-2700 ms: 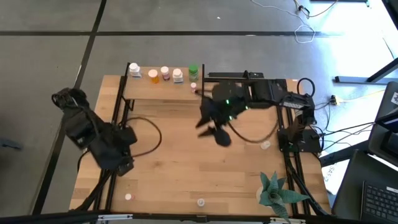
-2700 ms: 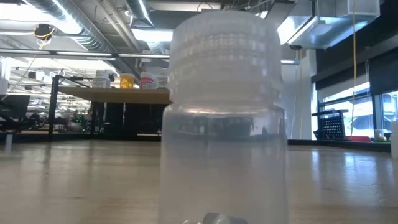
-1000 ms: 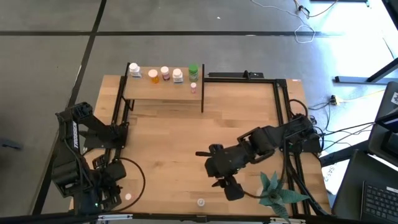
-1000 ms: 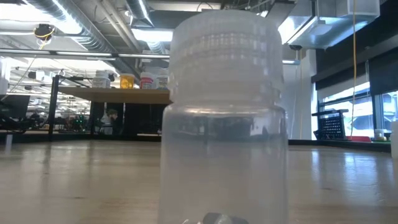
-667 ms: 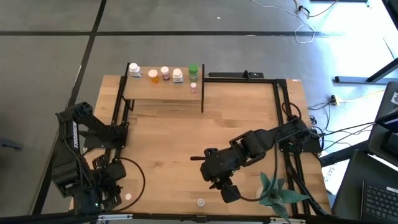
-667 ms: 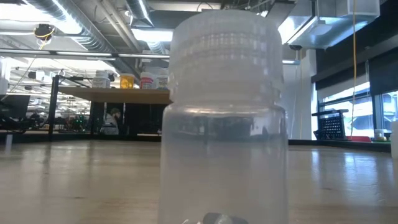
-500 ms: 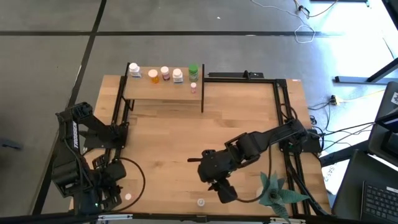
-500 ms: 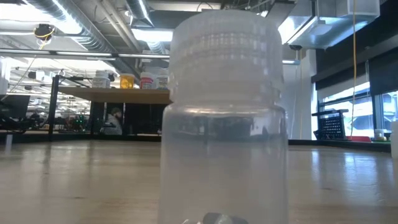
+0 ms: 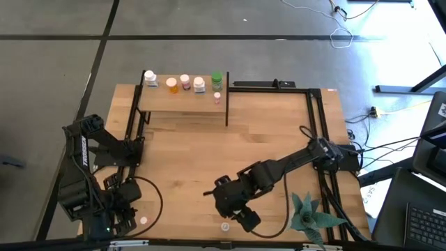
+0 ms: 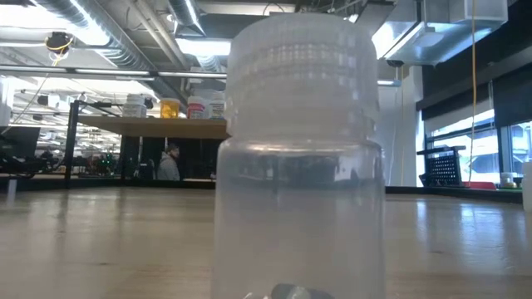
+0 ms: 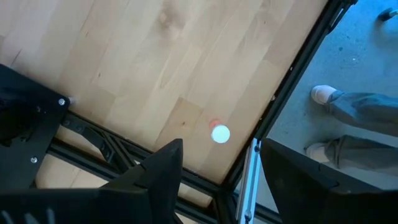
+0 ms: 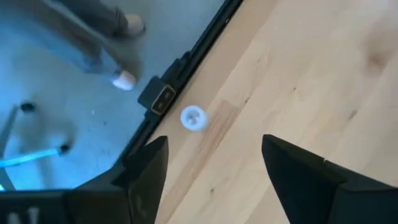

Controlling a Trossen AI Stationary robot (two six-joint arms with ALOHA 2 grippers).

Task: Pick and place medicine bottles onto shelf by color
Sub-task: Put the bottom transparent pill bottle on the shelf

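On the shelf (image 9: 182,97) at the table's far left stand several medicine bottles: white (image 9: 150,78), orange (image 9: 171,84), pink-and-white (image 9: 185,82), white (image 9: 199,84), green (image 9: 217,79) and a small pink one (image 9: 217,97). A clear bottle (image 9: 225,226) stands upright at the near edge and fills the low view (image 10: 299,158). My right gripper (image 9: 240,219) hovers open just to its right; the right wrist view shows the bottle (image 12: 193,117) ahead of the fingers. A pink bottle (image 9: 144,220) stands near the near-left corner; my left gripper (image 9: 124,209) waits open beside it (image 11: 220,134).
A green spiky plant (image 9: 306,213) stands at the near-right corner, close to my right arm. Black frame rails (image 9: 315,132) run along the table's sides. A person's legs and shoes show on the floor past the near edge (image 11: 348,109), and a person stands far behind the shelf (image 10: 170,162).
My right arm has reached from the table's middle toward the near edge, bringing its gripper down close to the clear bottle. The bottles have kept still. A person in the room behind the shelf has walked to the right.
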